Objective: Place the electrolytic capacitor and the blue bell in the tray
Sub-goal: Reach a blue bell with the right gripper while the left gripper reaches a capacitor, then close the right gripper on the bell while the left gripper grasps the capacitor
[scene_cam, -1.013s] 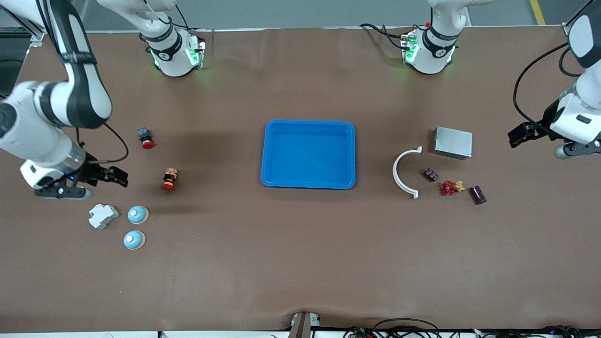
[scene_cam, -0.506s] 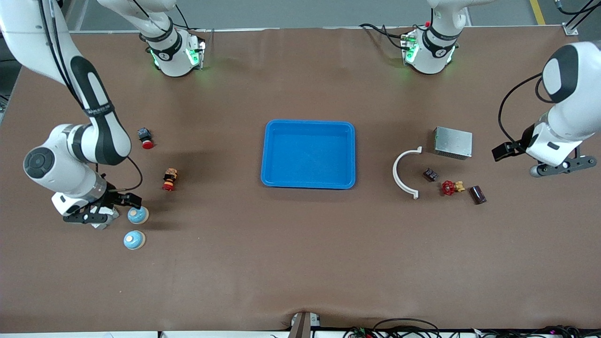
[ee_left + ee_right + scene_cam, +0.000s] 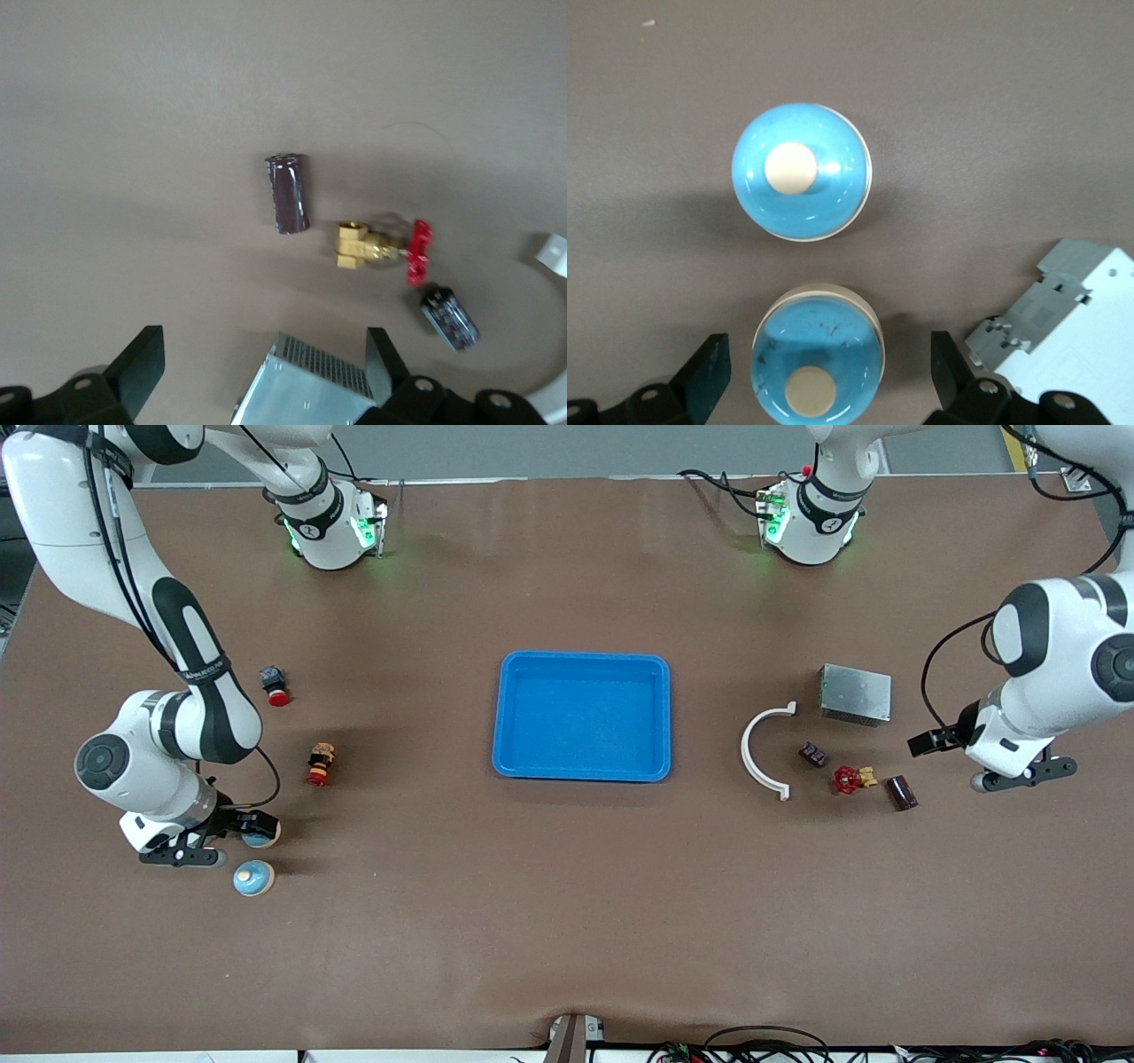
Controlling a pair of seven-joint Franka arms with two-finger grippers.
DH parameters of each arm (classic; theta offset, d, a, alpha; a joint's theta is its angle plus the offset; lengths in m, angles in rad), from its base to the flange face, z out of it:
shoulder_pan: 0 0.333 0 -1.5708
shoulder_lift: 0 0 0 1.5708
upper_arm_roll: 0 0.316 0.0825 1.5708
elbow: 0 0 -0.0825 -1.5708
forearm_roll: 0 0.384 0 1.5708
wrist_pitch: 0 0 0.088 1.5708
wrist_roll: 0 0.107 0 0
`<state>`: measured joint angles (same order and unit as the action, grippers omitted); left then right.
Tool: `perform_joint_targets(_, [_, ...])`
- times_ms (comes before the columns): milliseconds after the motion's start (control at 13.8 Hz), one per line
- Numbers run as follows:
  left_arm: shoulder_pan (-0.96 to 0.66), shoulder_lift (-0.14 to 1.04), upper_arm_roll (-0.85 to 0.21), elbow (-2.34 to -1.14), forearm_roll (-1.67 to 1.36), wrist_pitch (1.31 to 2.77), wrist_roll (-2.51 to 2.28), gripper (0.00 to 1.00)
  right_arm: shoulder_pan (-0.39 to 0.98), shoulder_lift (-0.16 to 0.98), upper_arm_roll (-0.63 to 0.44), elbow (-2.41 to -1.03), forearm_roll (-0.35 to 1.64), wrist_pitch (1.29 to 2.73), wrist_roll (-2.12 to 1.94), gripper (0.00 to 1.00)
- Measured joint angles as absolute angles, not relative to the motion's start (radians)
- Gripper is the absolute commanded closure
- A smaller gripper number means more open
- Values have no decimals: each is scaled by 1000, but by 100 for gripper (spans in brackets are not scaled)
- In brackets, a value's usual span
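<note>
The blue tray (image 3: 581, 766) lies mid-table. Two blue bells lie toward the right arm's end. My right gripper (image 3: 248, 825) is open and low over the bell farther from the front camera (image 3: 265, 832). In the right wrist view that bell (image 3: 818, 354) sits between the open fingers (image 3: 709, 372) without touching them. The other bell (image 3: 253, 878) (image 3: 801, 183) lies free. The dark cylindrical capacitor (image 3: 902, 792) (image 3: 289, 193) lies toward the left arm's end. My left gripper (image 3: 939, 748) (image 3: 263, 372) is open and empty above the table beside it.
A brass valve with a red handle (image 3: 850, 779), a small dark part (image 3: 812, 755), a white arc (image 3: 762, 753) and a grey metal box (image 3: 855, 693) lie near the capacitor. A white breaker (image 3: 1063, 310) lies beside the bells. Two red-tipped parts (image 3: 321, 764) (image 3: 275, 685) lie nearby.
My right gripper has swung in and come down over the bell, covering the white breaker in the front view. My left gripper has moved down and in toward the capacitor.
</note>
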<state>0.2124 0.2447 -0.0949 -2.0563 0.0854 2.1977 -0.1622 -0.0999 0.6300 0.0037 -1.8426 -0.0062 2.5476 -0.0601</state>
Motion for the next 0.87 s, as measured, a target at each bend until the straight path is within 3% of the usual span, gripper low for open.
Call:
perform_joint_targets(434, [256,443,-96,-1928,1,2259,-163,0,-100,640,7,-1843,-6,2548,-60,3])
perform_joint_targets(506, [254,465,-99,-1898,1,2259,-165,0,-100,640,8,-1843,-6,2547,-60,27])
perform_joint_targets(579, [250,484,-101,-1870,1,2256,-172,0,-100,640,8,-1843,-6,2547,-60,62])
perform_joint_targets(651, [245,500,-102,-1850,1,2253,-191,0,-100,640,8,-1843,-6,2547,-60,89])
perform_joint_targets(724, [241,516,-103,-1840,1,2253,-207,0,-100,640,8,-1843,-6,2547,-60,100])
perform_joint_targets(868, [241,543,-102,-1832,1,2254,-220,24,-100,637,9,-1841,-5,2546,-60,100])
